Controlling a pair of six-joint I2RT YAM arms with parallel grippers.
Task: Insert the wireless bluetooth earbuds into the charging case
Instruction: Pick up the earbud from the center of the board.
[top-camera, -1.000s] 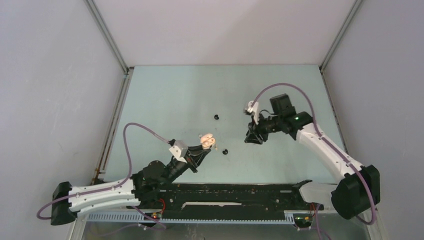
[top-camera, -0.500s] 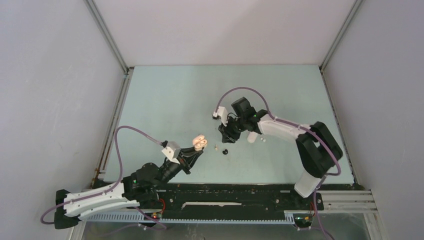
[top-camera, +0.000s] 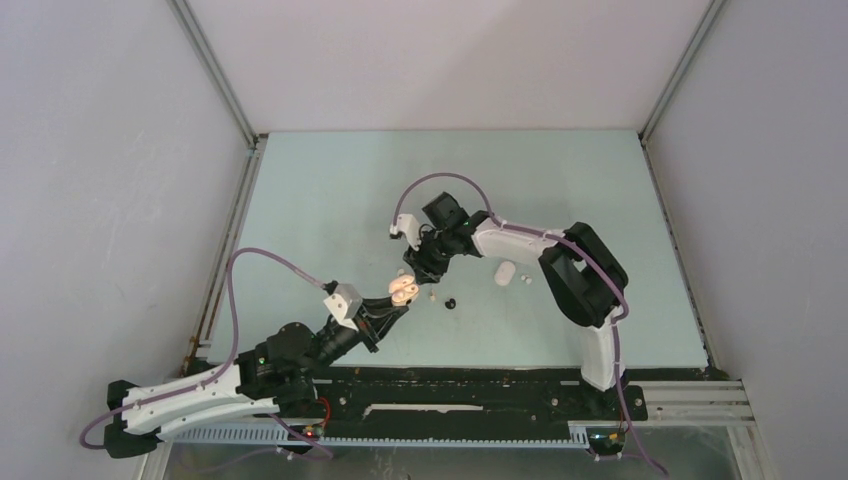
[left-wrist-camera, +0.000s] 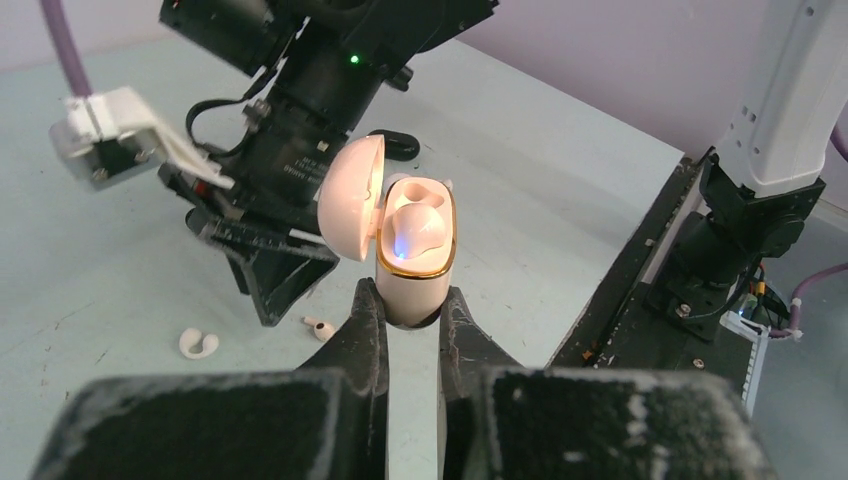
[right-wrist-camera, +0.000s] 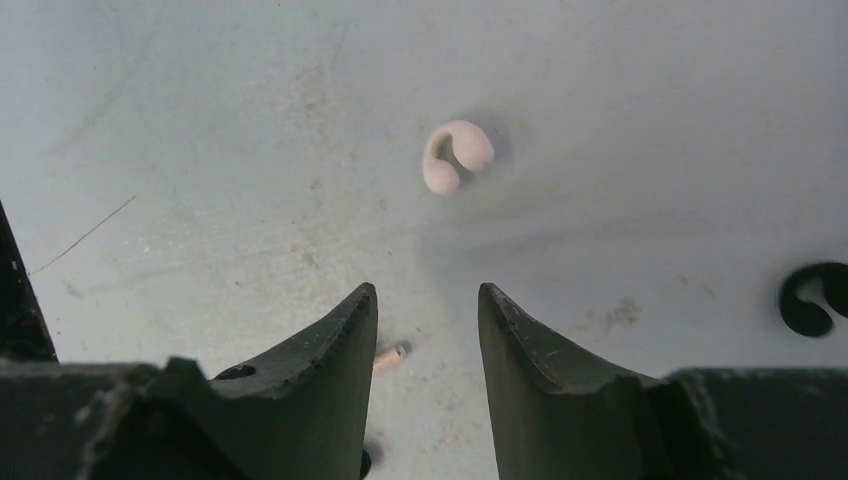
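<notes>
My left gripper (left-wrist-camera: 413, 303) is shut on the base of a pale pink charging case (left-wrist-camera: 415, 268), held upright above the table. Its lid (left-wrist-camera: 352, 185) is open and one pink earbud (left-wrist-camera: 420, 228) sits inside with a blue light. My right gripper (right-wrist-camera: 427, 295) hangs open just beyond the case (top-camera: 403, 290), with nothing between its fingers. A pale pink C-shaped earbud (right-wrist-camera: 457, 155) lies on the table ahead of those fingers. A small pink bud (right-wrist-camera: 390, 357) lies between them, lower down. A black earbud (right-wrist-camera: 812, 298) lies to the right.
A white case (top-camera: 504, 272) and a white bud (top-camera: 526, 279) lie under the right forearm. A black bud (top-camera: 450, 302) lies right of the held case. A black item (left-wrist-camera: 395, 145) sits behind the lid. Grey walls enclose the table on three sides.
The right arm has swung left across the table and now hovers beside the held case, jaws slightly wider. The left arm has pulled back a little with the case.
</notes>
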